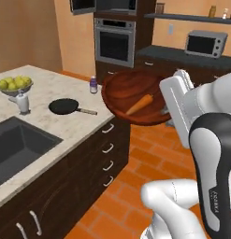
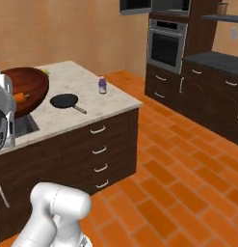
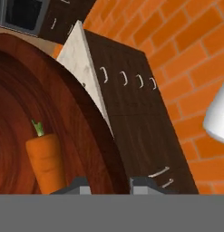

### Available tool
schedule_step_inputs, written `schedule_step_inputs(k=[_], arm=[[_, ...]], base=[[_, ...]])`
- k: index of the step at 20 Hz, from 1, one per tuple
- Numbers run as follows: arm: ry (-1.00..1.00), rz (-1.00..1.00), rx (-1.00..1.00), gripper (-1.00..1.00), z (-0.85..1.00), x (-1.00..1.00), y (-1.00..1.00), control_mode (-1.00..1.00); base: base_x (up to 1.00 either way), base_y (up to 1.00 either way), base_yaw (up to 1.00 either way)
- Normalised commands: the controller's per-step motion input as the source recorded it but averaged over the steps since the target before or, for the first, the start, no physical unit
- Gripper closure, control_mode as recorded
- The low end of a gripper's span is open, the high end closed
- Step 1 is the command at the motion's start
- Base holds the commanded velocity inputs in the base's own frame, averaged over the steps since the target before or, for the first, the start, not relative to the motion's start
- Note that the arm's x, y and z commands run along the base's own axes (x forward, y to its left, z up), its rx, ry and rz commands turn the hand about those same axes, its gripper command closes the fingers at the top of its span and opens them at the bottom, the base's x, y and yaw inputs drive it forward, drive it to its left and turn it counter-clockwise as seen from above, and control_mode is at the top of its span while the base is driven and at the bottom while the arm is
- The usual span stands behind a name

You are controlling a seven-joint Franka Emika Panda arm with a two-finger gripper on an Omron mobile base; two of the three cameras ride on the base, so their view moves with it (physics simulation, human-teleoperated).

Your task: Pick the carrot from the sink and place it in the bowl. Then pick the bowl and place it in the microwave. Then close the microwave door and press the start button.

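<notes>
- While the bowl is up in the air, off the counter, the carrot lies inside it; so the first step looks done, and the step in hand is carrying the bowl to the microwave
- In the hand view the two dark finger tips of the gripper sit on either side of the bowl's rim; one tip is inside the bowl and one is outside; the gap between them is narrow and the rim fills it, so the gripper is pinching the bowl
- In the hand view the carrot rests on the bowl's inner wall, just beside the inside finger, with its green end pointing away from the fingers
- The sink is down on the left with no carrot in it; a black pan and a small bottle sit on the counter, apart from the bowl
- The microwave is high on the far wall, above the oven, well apart from the bowl; I cannot tell if its door is open
- Next, I think the bowl must go up and across the room; it looks a bit tilted, so it should be kept level or the carrot could roll out
</notes>
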Motion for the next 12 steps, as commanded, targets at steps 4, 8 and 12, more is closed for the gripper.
schedule_step_inputs(k=[4, 8, 12], arm=[[0.0, 0.0, 0.0, 1.0, 0.0, 0.0, 0.0, 1.0], [0.0, 0.0, 0.0, 1.0, 0.0, 0.0, 0.0, 1.0], [0.0, 0.0, 0.0, 1.0, 0.0, 0.0, 0.0, 1.0]], base=[[0.43, -0.96, -0.41], [0.67, -0.98, -0.33], [0.83, -0.88, -0.28]])
